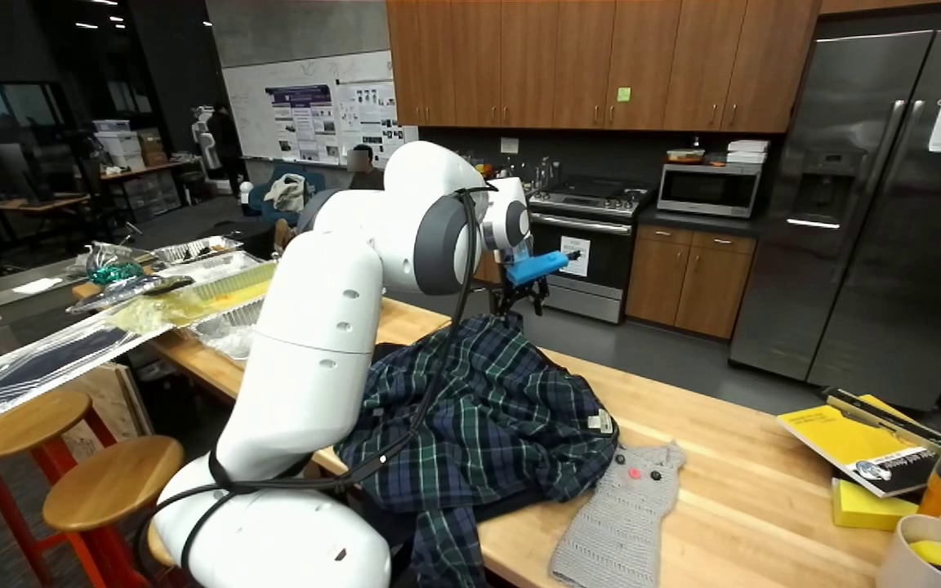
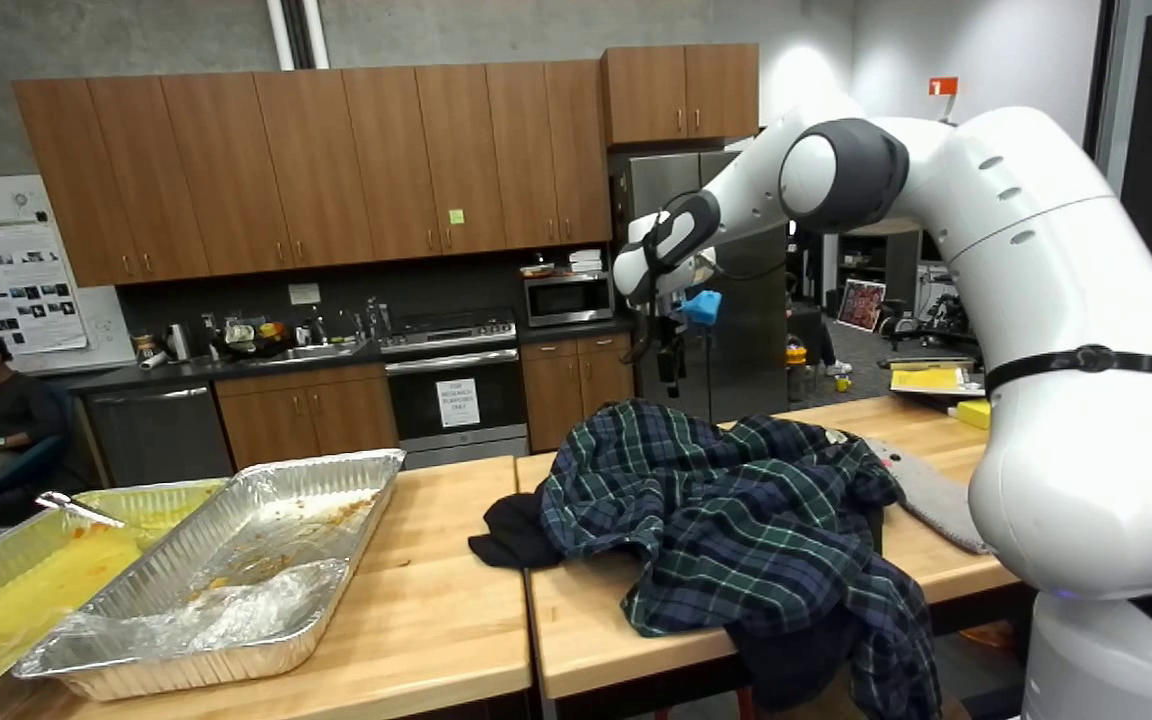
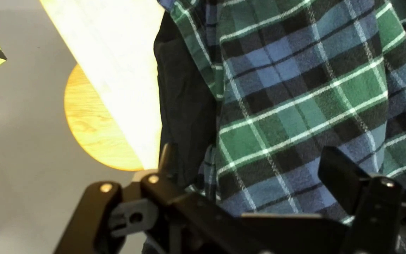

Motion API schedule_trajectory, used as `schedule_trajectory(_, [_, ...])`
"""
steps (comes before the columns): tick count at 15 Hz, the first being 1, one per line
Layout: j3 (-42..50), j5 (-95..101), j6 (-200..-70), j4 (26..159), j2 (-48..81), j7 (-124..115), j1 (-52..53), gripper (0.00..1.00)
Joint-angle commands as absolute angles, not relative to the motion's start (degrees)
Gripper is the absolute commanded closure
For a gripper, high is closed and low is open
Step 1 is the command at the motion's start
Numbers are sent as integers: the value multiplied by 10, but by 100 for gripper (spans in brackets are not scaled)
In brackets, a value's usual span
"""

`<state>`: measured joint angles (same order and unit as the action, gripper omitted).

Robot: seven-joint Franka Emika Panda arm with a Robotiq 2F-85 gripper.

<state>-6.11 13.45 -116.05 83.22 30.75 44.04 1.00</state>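
One rumpled plaid shirt (image 1: 499, 416), navy-green (crossed with white); end effector (image 3: 249, 155) above, jaws apart.

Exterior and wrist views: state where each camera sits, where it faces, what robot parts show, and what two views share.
In an exterior view: close behind the arm, facing across the table to the oven; the arm reaches away.
In an exterior view: near the foil trays, facing the cabinets; the arm stands at picture right.
Wrist view: at the arm's end, facing down on the plaid garment; only the open gripper shows.
Both exterior views share the plaid garment, table, oven, and arm with gripper.
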Motion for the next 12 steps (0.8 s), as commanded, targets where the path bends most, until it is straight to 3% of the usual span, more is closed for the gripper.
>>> schedule_trajectory(1, [-60,128,-1126,768,359,448,19,0])
schedule_trajectory(6, [-65,128,-1105,734,408,445,34,0])
schedule_trajectory(7, [-67,127,-1104,730,415,445,36,25])
schedule_trajectory(8, [-68,127,-1103,727,420,446,39,26])
schedule_trajectory(12, [-73,125,-1107,734,422,446,43,55])
